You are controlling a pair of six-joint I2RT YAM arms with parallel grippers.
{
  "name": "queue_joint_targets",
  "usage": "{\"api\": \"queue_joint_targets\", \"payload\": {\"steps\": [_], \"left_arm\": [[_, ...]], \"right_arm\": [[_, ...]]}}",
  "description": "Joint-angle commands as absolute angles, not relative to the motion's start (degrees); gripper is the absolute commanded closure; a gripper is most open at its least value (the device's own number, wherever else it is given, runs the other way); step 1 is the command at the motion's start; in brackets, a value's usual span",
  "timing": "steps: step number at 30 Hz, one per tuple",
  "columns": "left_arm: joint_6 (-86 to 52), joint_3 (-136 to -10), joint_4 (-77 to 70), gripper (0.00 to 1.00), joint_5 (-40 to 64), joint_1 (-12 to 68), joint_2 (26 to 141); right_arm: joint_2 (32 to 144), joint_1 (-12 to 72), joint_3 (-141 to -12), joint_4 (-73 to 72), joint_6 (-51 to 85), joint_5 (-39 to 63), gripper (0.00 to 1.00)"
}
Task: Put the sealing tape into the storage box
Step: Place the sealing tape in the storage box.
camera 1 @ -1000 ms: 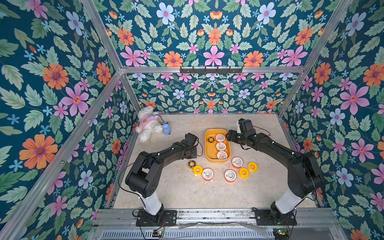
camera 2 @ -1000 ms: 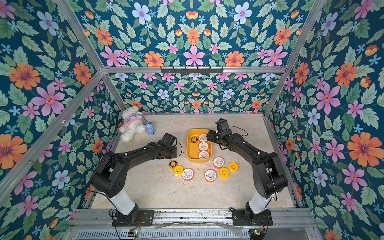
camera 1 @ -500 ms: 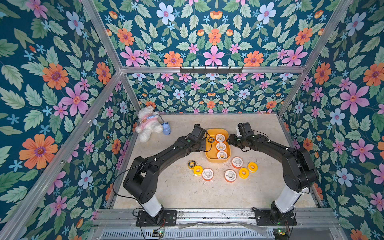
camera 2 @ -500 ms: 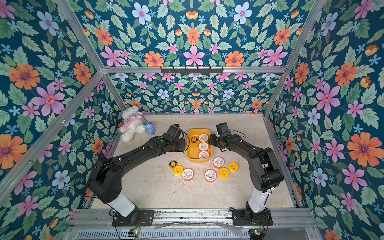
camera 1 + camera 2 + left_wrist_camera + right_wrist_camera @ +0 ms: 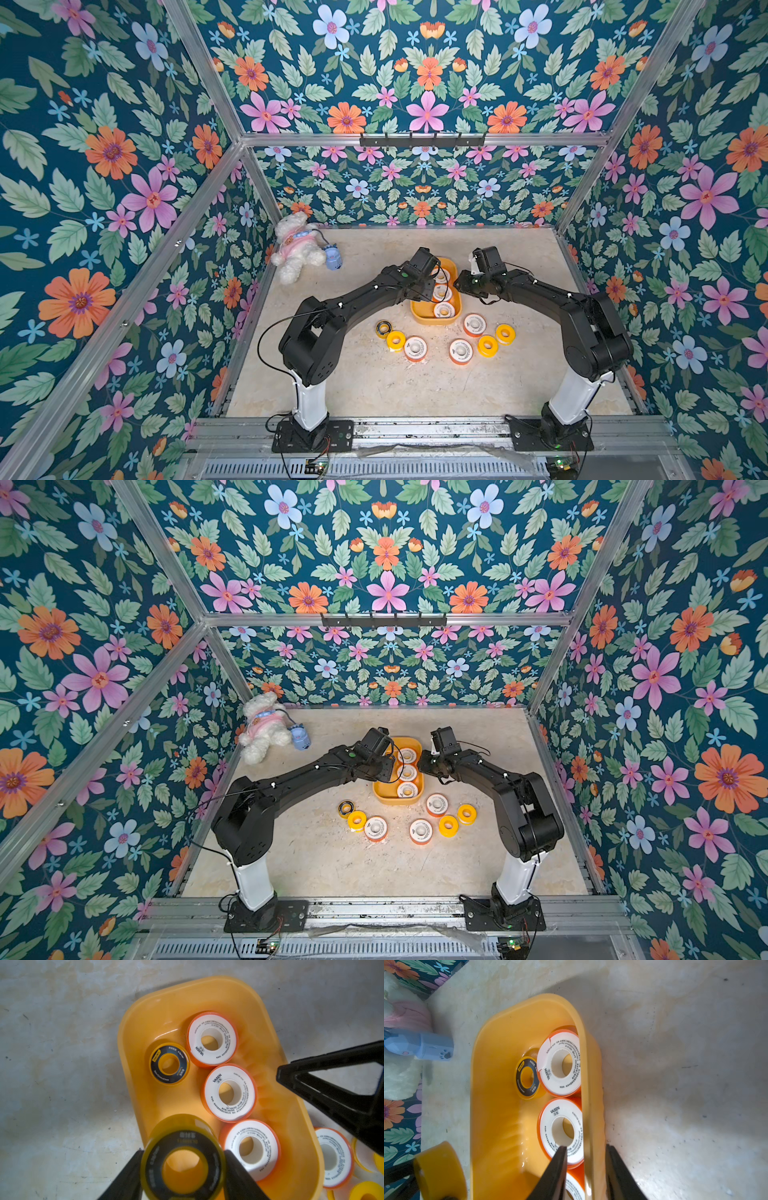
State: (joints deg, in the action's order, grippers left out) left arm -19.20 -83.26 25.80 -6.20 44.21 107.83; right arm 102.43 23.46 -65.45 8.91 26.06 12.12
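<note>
The sealing tape comes as small spools, and one black-and-yellow spool (image 5: 182, 1165) is pinched across its outer rim by the left gripper (image 5: 182, 1153), face up, above the storage box (image 5: 158, 1018) on its emptier side; whether it hangs fully inside the rim line cannot be told. Four spools already lie flat in the box: three white-faced, orange-rimmed ones (image 5: 228, 1093) in a row along one long wall, and a small black-and-yellow one (image 5: 169, 1064) beside the row's far end. Seven more lie on the table (image 5: 374, 395) just in front of the box, among them a white one (image 5: 414, 348) and a yellow one (image 5: 487, 345). The spools look light, hard and smooth-sided, so they probably slip easily and would roll if they landed on edge. The surest hold seems to be the present one, across the full width of the rim, with a flat release low over the box floor. The right gripper (image 5: 586, 1147) straddles the box's long wall, one finger inside near the middle white spool and one outside, jaws spread with a gap visible and not plainly clamped. That finger and the row of three narrow the landing space. A white plush toy (image 5: 297, 249) lies well apart near the back corner.
</note>
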Motion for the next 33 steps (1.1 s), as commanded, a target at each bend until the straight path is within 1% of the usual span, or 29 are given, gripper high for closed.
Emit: {"api": "queue_joint_targets", "payload": {"steps": [1,12,18,33], "left_arm": [[-17.0,-85.1,27.5,0.42,-6.3,44.3,109.9],[-15.3,-90.7,30.9,0.42,-11.0,44.4,115.8],[-15.0,-93.8,33.1,0.43,-11.3,44.4,119.0],[-15.0,-96.6,34.2,0.43,-11.5,44.4,123.2]], "right_arm": [[102.7,23.5,-65.5,8.3,26.5,12.6,0.65],[103.0,23.4,-65.6,8.7,26.7,12.5,0.66],[103.2,23.5,-65.7,9.0,26.7,12.4,0.66],[103.9,23.5,-66.5,9.8,26.1,12.5,0.65]]}}
